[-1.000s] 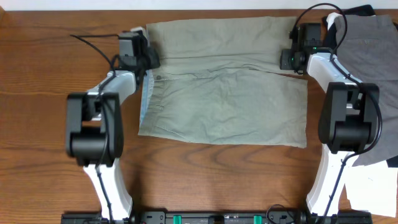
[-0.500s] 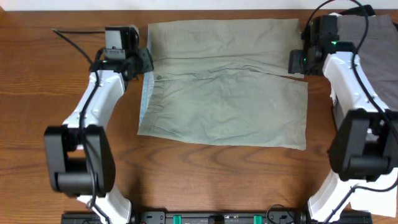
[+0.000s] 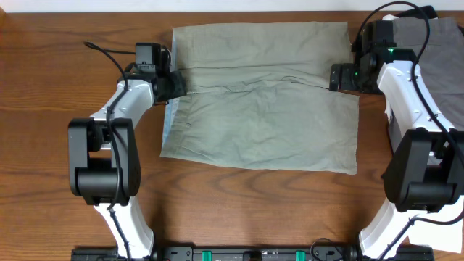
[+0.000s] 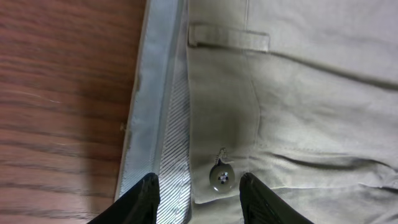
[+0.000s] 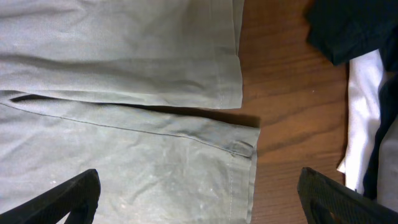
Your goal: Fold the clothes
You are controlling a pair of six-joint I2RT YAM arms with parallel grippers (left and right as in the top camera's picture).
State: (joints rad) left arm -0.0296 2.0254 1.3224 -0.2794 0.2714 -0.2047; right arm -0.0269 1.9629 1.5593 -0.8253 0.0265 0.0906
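Observation:
The khaki-olive shorts [image 3: 261, 101] lie flat on the table, folded so an upper layer overlaps the lower one. My left gripper [image 3: 175, 84] sits at their left edge. In the left wrist view it [image 4: 199, 202] is open, its fingers straddling the pale blue striped waistband lining [image 4: 165, 124] and the button [image 4: 222, 176], and the cloth lies flat between them. My right gripper [image 3: 338, 77] is at the right edge. It [image 5: 199, 202] is wide open above the hem corner [image 5: 242, 149] and holds nothing.
A pile of other garments lies at the far right: grey cloth [image 3: 442, 58], black cloth [image 5: 348, 25] and white cloth [image 5: 360, 124]. Bare wooden table [image 3: 43, 145] runs to the left of and in front of the shorts.
Both grippers were shut at the shorts' side edges and now stand open, having let go of the cloth. Both have shifted slightly toward the near side. The shorts lie as before.

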